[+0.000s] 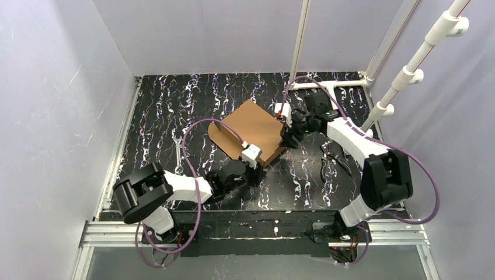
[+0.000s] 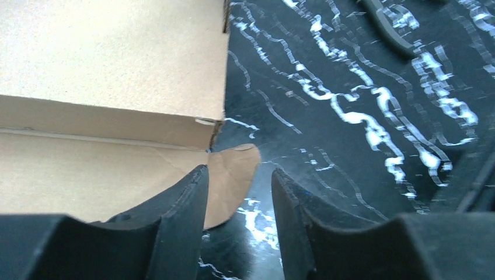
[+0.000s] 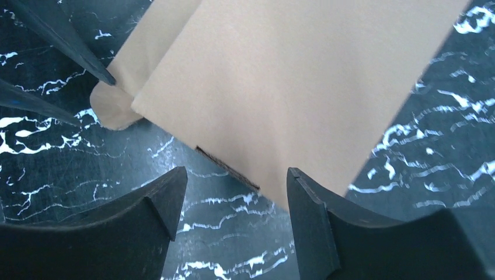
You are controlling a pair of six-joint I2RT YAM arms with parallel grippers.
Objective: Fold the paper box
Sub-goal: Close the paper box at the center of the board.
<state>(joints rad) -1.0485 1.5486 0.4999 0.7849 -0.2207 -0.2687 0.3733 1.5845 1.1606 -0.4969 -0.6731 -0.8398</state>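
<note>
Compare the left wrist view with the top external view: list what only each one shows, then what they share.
Left wrist only: close up on the paper box, a rounded tab sticking out at its corner, seen in the gap between the open jaws of the left gripper, plus the crease along the box wall.
Top external only: the box's whole outline, the right gripper at its right edge, and a wrench lying left of it.
Both: the box, the left gripper at its near corner, and the black marbled table.

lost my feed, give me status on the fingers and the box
left fingers open beside box corner tab, nothing held. right fingers open at its right edge. box part folded. wrench and pliers lie clear of it.
</note>
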